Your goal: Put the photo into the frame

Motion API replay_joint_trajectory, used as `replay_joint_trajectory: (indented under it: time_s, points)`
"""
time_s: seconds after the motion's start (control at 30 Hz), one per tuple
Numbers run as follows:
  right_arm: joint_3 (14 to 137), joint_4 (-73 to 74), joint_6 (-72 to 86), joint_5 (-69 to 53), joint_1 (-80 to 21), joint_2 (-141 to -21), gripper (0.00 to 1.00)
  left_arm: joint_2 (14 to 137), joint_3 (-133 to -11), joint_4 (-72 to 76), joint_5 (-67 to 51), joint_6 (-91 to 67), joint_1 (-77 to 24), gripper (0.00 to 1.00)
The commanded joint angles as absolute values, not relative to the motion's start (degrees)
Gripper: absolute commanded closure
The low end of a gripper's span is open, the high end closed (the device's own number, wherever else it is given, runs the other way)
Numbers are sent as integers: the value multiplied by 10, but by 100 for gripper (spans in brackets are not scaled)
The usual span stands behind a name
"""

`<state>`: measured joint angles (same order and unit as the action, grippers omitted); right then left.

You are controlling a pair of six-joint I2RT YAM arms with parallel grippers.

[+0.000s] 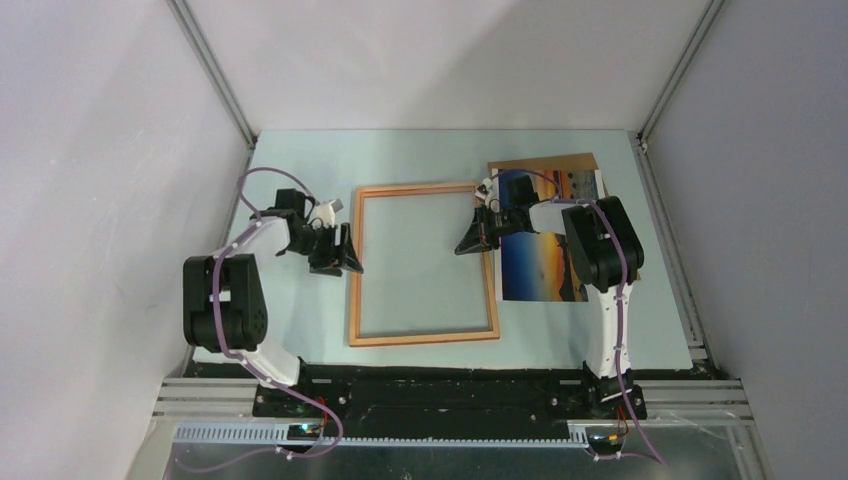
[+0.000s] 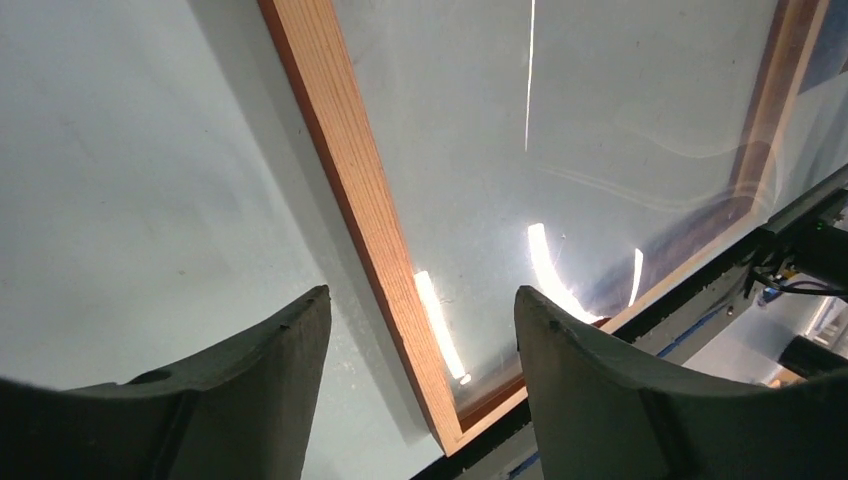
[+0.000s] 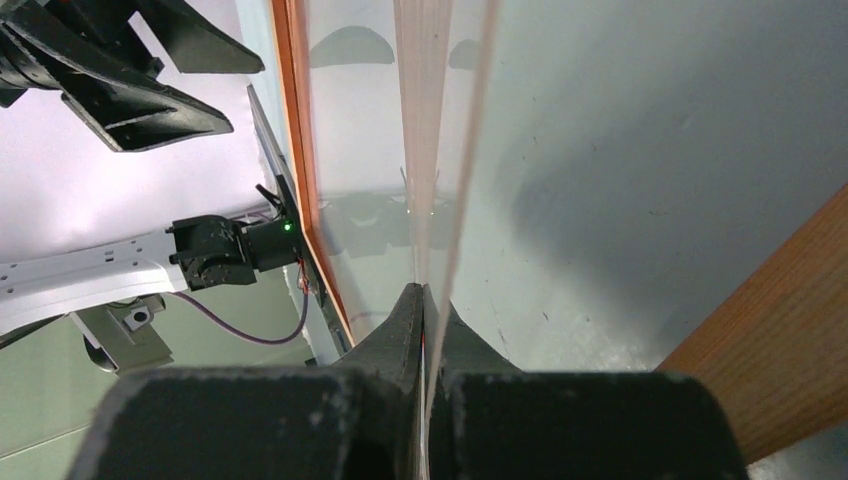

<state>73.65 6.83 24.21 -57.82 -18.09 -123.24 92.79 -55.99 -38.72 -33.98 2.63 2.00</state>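
The frame, thin orange-brown wood with a clear pane, lies flat mid-table. Its left rail runs between the fingers of my left gripper, which hovers open just above it without touching. From above, that left gripper sits at the frame's left side. The photo, a sunset print, lies right of the frame. My right gripper is by the frame's right rail, shut on the clear pane's edge. In the right wrist view the pane shows edge-on as a thin pale sheet pinched in my right gripper.
A brown backing board lies under the photo at the back right. Grey walls with metal rails enclose the table on three sides. The black base bar runs along the near edge.
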Motion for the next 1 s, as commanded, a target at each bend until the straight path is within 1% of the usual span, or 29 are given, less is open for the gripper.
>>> replay_joint_trajectory:
  time_s: [0.0, 0.23, 0.67, 0.97]
  points:
    - [753, 80, 224, -571, -181, -1239, 100, 889, -574, -387, -322, 44, 18, 27]
    - [753, 79, 223, -569, -181, -1239, 100, 888, -631, -387, -319, 32, 6, 24]
    - [762, 86, 220, -565, -181, -1251, 100, 975, -758, -374, -307, 4, -131, 23]
    - [762, 94, 213, -559, -183, -1250, 100, 1043, -790, -340, -292, -20, -221, 23]
